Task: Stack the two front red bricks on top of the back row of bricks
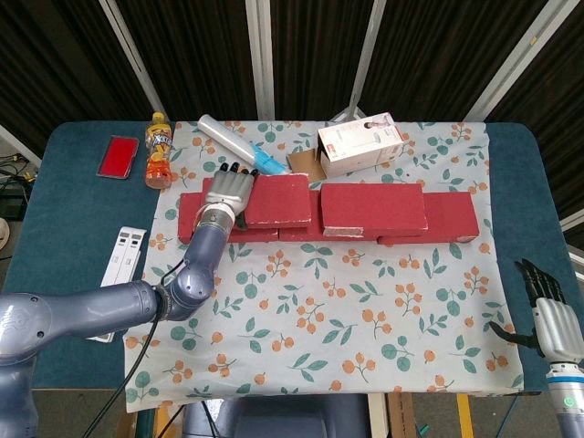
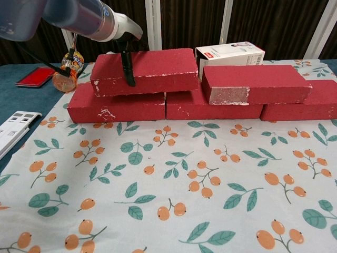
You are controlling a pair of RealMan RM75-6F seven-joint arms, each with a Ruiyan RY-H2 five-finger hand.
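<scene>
The second red brick (image 2: 145, 71) hangs a little above the back row of bricks (image 2: 200, 104) toward the table's left edge, just beside the already stacked brick (image 2: 255, 83). The left hand (image 1: 228, 193) clamps its left end, fingers over the top and thumb down the front. A good finish, I judge: settle it flat, then spread the fingers without dragging it. The right hand (image 1: 552, 315) hangs empty, fingers apart, past the front right corner.

We see a dark teal table (image 1: 64, 205) under a white cloth printed with leaves and orange berries (image 1: 365, 310); dark pleated curtains (image 1: 192, 55) and pale metal poles (image 1: 260, 55) stand behind.
</scene>
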